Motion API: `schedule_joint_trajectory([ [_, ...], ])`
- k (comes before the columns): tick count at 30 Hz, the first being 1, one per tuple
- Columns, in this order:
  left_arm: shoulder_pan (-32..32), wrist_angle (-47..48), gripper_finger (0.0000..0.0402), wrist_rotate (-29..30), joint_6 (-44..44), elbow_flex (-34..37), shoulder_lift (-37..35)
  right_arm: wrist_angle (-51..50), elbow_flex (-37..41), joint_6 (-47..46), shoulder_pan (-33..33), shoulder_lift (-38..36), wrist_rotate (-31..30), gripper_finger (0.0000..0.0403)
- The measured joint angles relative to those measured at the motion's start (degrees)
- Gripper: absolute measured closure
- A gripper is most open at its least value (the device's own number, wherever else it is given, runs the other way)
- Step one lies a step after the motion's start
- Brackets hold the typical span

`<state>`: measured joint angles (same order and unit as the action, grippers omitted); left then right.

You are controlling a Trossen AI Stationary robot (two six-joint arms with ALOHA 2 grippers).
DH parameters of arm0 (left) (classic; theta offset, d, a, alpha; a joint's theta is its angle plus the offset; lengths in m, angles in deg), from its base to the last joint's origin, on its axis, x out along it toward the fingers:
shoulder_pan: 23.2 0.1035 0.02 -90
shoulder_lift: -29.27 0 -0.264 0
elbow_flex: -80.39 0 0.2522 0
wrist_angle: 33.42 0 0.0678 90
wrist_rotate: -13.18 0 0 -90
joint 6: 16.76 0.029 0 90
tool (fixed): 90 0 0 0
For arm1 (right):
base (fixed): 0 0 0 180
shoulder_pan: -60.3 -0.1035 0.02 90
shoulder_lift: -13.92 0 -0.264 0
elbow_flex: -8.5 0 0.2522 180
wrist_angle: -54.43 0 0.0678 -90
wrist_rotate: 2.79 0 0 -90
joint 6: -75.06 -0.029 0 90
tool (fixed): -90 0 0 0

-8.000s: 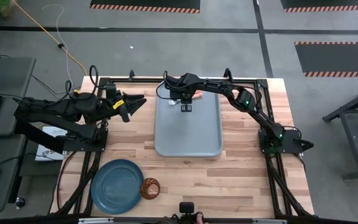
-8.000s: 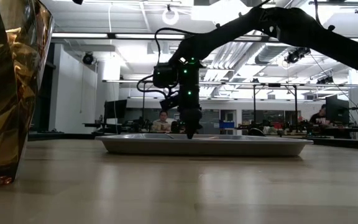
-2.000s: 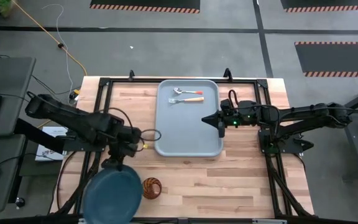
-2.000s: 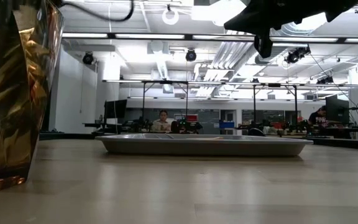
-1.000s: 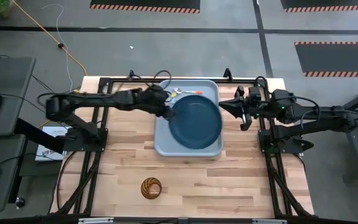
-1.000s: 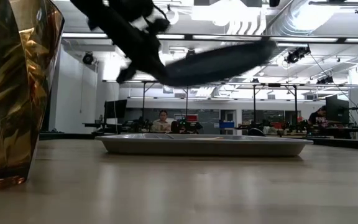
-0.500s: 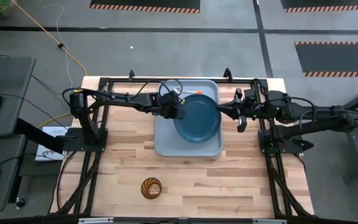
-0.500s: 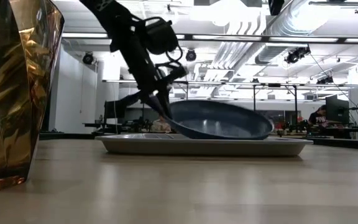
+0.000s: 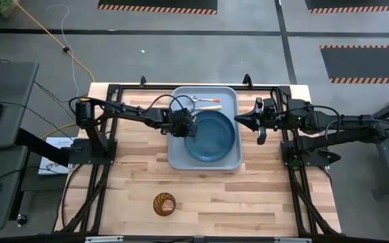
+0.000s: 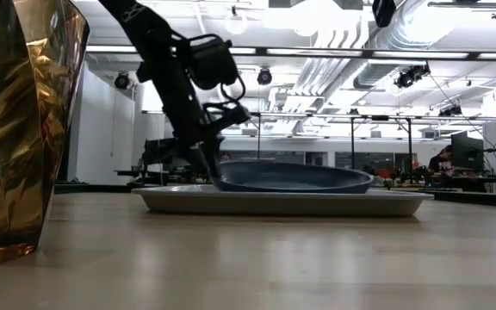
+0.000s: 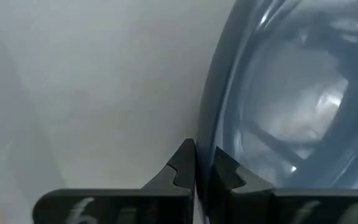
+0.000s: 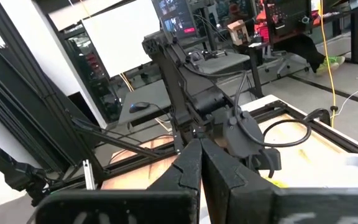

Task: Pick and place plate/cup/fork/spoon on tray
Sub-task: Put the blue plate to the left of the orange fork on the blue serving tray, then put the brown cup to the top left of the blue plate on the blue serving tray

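Note:
The dark teal plate [image 9: 211, 135] lies in the pale grey-blue tray [image 9: 181, 158] at the table's middle, and my left gripper [image 9: 189, 127] is shut on its left rim. The fork and the spoon [image 9: 204, 102], only one orange-handled, lie side by side at the tray's far end. The amber cup [image 9: 163, 203] stands alone on the wood near the table's front edge and fills the left of the low view as cup [image 10: 15, 129]. My right gripper [image 9: 242, 119] hovers shut just right of the tray, pointing left, with nothing in it. My left gripper pinches the plate's raised rim [image 11: 207, 143] at the plate's left side, one finger inside the rim and one outside. The fingers [image 10: 213, 176] come from the table's left, slanting down. The plate rests about level on the tray's floor.
Bare wood lies left, right and in front of the tray. Black frame rails [image 9: 107, 155] run along the table's left and right edges and hold the arm bases. The near half of the tray [image 9: 204, 164] is mostly taken up by the plate.
My left gripper has come down toward the tray with the plate, still shut on its rim. The plate hung tilted in the air above the tray, then touched down with its right edge, and now lies flat in the tray.

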<state>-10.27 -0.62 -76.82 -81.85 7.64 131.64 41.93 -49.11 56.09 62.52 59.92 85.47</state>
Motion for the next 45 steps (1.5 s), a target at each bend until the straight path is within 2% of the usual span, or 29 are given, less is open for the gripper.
schedule_joint_trajectory([
  [4,0.0,-0.2,0.04,-0.2,-0.8,0.9,0.0,-0.2,0.0,0.0,0.0,0.0,-0.1,0.0402],
  [8,0.0,-0.6,0.0383,0.5,1.8,1.1,0.0,-0.2,0.0,0.0,0.0,0.0,-1.9,0.0402],
  [23,1.8,-2.7,0.0268,2.3,3.2,1.1,0.0,-0.2,0.0,-0.4,0.0,0.0,-2.1,0.0402],
  [30,5.0,-2.5,0.0218,-0.5,8.9,0.5,-2.3,-0.2,0.0,-0.4,0.0,0.0,-2.0,0.0402],
  [34,7.9,-0.8,0.0199,-1.0,13.4,0.5,-6.5,-0.2,0.1,-0.5,0.0,0.1,-1.9,0.0402],
  [39,10.0,4.0,0.0192,-0.8,20.6,0.5,-15.7,-0.2,0.1,-0.6,0.0,0.2,-1.9,0.0402],
  [42,7.5,5.6,0.0194,-2.2,27.7,0.5,-22.4,-0.2,0.1,-0.6,0.0,0.2,-1.9,0.0402],
  [45,1.1,6.9,0.0199,-6.6,32.4,0.5,-28.4,-0.2,0.1,-0.6,0.0,0.2,-1.9,0.0402],
])
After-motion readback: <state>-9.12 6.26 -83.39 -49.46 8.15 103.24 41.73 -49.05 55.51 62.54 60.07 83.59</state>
